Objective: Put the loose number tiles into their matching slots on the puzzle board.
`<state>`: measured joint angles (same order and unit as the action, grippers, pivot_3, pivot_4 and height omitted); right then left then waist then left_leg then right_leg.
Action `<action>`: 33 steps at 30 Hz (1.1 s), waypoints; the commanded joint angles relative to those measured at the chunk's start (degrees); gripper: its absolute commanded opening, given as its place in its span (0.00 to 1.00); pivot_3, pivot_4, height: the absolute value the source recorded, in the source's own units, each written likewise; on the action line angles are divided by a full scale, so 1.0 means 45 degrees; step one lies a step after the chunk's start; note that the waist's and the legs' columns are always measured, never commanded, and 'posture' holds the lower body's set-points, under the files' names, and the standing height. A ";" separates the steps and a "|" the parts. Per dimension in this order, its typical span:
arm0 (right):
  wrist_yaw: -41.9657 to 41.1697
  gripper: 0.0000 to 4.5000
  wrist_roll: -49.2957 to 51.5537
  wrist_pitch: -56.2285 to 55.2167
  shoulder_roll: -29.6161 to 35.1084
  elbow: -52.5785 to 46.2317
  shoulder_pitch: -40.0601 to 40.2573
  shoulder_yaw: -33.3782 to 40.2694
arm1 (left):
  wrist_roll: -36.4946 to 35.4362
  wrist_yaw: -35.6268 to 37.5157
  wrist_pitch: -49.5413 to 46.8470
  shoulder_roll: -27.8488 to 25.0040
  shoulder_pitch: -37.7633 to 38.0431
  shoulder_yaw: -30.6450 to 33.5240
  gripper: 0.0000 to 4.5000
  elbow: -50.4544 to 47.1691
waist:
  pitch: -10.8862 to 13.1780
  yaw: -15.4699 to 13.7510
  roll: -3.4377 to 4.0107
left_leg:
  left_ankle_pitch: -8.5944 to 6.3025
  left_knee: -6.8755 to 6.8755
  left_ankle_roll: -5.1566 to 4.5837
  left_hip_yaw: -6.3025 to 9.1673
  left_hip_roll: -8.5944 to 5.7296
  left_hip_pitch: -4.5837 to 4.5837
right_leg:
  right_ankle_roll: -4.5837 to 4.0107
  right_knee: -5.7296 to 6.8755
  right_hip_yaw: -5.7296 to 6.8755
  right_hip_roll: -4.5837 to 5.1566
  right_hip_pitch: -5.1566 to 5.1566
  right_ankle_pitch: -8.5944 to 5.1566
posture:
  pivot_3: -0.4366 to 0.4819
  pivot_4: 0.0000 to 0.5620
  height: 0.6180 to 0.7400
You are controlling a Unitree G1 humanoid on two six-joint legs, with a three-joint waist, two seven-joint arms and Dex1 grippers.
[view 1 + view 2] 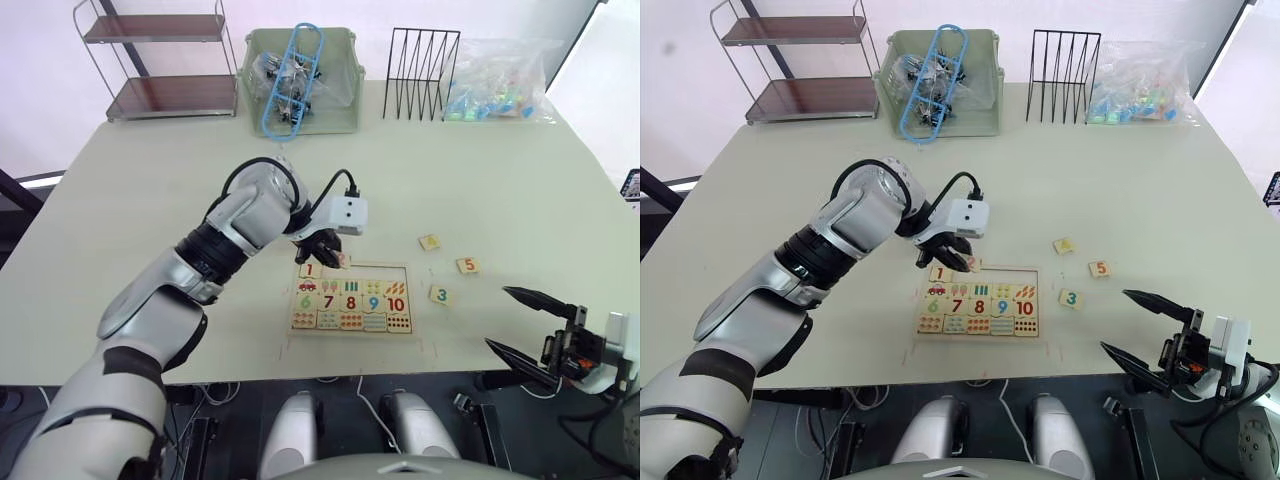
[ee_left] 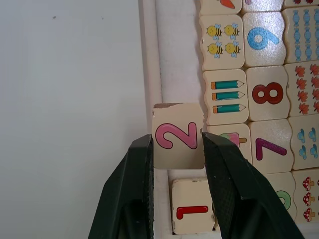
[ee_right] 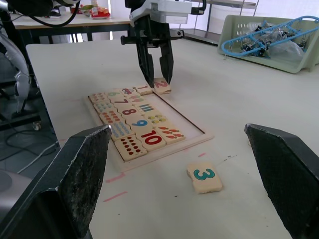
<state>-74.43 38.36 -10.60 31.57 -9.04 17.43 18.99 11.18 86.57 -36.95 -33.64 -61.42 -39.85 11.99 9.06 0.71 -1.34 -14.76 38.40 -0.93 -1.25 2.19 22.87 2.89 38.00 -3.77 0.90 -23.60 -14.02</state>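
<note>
Tile 2 (image 2: 178, 136), pink-red digit on pale wood, is pinched between the two black fingers (image 2: 130, 184) of the left gripper (image 2: 177, 144), one finger on each side edge. It sits over the top row of the puzzle board (image 1: 405, 338), at the slot just beside tile 1 (image 2: 191, 211); one edge overlaps the board's raised rim, so whether it is seated flat cannot be told. Tile 1 lies in the corner slot, directly next to the gripper's fingertips. The remaining slots (image 2: 174, 59) of that row, running away from the gripper, are bare wood.

Below the open row, the tiles 6–10 and the picture and dot tiles fill the board.

Beyond the board's far side from the left gripper, three loose tiles lie on the table (image 1: 150, 190): tile 3 (image 3: 204, 177) nearest the board, tile 5 (image 1: 467, 265) and a yellow-digit tile (image 1: 430, 241) farther off.

Right gripper (image 1: 527, 320) hovers near the table's front edge, fingers spread wide, holding nothing; tile 3 lies on the table just ahead of it.
</note>
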 commanded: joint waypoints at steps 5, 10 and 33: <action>0.0196 1.00 0.0064 -0.0005 0.0110 -0.0629 0.0106 0.0159 | 0.0251 0.0302 0.0023 -0.0321 0.0184 -0.0119 0.22 -0.0532 | 0.0000 0.0006 0.0000 | 0.0000 0.0000 0.0000 0.0001 0.0000 -0.0002 | -0.0006 0.0001 0.0001 -0.0001 0.0000 0.0003 | 0.48 0.27 1.00; 0.0275 1.00 0.0087 0.0049 0.0126 -0.0755 0.0170 0.0157 | 0.0375 0.0271 0.0121 -0.0303 0.0237 -0.0148 0.22 -0.0453 | 0.0000 -0.0014 0.0000 | 0.0000 0.0000 0.0000 -0.0001 0.0000 0.0001 | -0.0026 0.0000 0.0000 0.0002 0.0000 0.0016 | 0.48 0.27 1.00; 0.0400 1.00 -0.0013 -0.0020 0.0139 -0.0768 0.0194 0.0115 | 0.0657 0.0089 0.0390 -0.0099 0.0534 -0.0186 0.22 -0.0285 | 0.0000 -0.0007 0.0000 | 0.0000 0.0000 0.0000 -0.0001 0.0000 0.0000 | -0.0027 0.0000 0.0001 0.0001 0.0001 0.0016 | 0.48 0.27 1.00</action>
<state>-72.58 38.17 -10.18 31.62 -10.78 18.29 18.92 13.88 87.01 -35.68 -34.23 -59.14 -41.01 11.39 9.06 0.68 -1.34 -14.76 38.40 -0.93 -1.26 2.19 22.87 2.77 38.00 -3.76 0.90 -23.60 -13.95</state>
